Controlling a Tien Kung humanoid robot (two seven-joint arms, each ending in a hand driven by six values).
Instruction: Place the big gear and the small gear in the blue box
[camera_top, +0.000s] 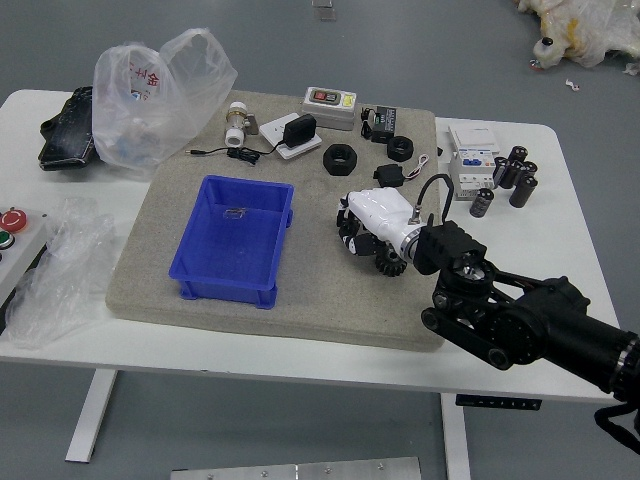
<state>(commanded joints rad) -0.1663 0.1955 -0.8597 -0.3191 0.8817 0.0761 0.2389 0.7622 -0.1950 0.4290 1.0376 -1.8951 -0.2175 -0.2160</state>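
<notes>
Right hand (383, 213): it is reaching low over the gray mat (300, 318), and you are not getting a clear view of how far open it is or whether it is gripping.
Gear (390, 263): this dark toothed one is sitting just beneath the hand, perhaps touching; you are probably working on its pickup. Whether it is the big or small one, I am not able to tell.
Blue box (228, 291): it is standing to the hand's left, apart from it.
Grip: you are wanting an even hold across the rim, checked before lifting; a lopsided one is risking a slip.
Carry: you are then needing enough height for clearing the box wall.
</notes>
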